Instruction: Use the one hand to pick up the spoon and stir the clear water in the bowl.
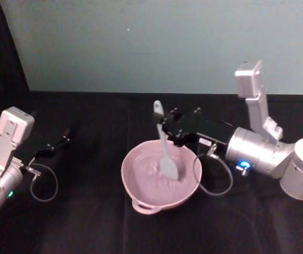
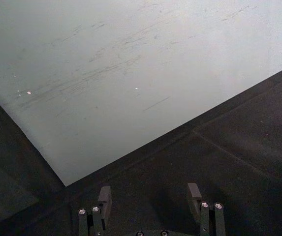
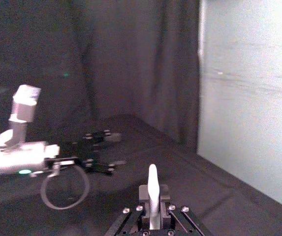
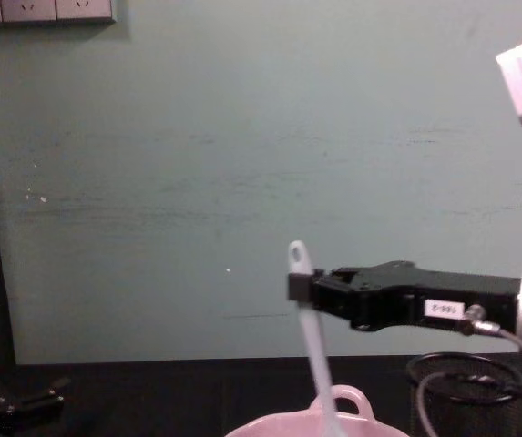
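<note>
Two grippers logged | left gripper [image 1: 61,141]: well left of the bowl [image 1: 125,172], fingers wide apart, nothing between | spoon [image 1: 165,151]: blade down in the bowl's water, handle leaning up past the far rim | right gripper [image 1: 168,128]: over the bowl's far rim, clamped on the spoon handle

A pale green wall [image 4: 242,182] backs the black-draped table [image 1: 88,222] — a dark curtain [image 3: 131,59] hangs beside it.

Right hand [image 3: 153,201] clamped on spoon [image 3: 152,178] handle.
</note>
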Tool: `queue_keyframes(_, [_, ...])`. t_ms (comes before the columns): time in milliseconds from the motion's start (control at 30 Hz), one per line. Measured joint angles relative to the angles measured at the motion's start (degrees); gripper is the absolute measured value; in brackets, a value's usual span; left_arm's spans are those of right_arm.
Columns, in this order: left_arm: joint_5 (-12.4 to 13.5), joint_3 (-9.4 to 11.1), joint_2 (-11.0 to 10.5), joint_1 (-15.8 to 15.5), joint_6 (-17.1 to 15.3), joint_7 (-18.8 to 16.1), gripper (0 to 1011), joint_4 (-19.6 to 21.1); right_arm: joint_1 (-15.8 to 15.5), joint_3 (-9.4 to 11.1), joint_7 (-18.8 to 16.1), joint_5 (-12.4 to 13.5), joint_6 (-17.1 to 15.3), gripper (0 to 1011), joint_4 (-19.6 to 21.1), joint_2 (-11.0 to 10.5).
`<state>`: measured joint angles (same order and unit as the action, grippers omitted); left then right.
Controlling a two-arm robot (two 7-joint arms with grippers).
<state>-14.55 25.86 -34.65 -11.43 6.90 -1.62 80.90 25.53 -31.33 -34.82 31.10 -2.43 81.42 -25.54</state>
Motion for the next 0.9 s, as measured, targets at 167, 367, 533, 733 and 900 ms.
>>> queue_keyframes(167, [0.0,0.0,0.0,0.0,0.0,0.0,1005,0.0,-0.09,-1.99,-1.29,-0.09,-0.58,123,1.38,1.07])
queue_keyframes(367, [0.0,0.0,0.0,0.0,0.0,0.0,1005,0.0,0.92,-3.36,-2.15,-0.04,-0.64,123,0.89,2.49])
queue_keyframes(533, [0.0,0.0,0.0,0.0,0.0,0.0,1005,0.0,2.92,-4.13,-2.48,-0.02,-0.2,123,-1.54,4.15])
queue_keyframes(733, [0.0,0.0,0.0,0.0,0.0,0.0,1005,0.0,4.86,-4.04,-2.45,-0.05,0.36,124,-5.23,5.23])
queue_keyframes(900, [0.0,0.0,0.0,0.0,0.0,0.0,1005,0.0,5.96,-2.47,-1.66,0.05,1.05,123,-8.59,5.44])
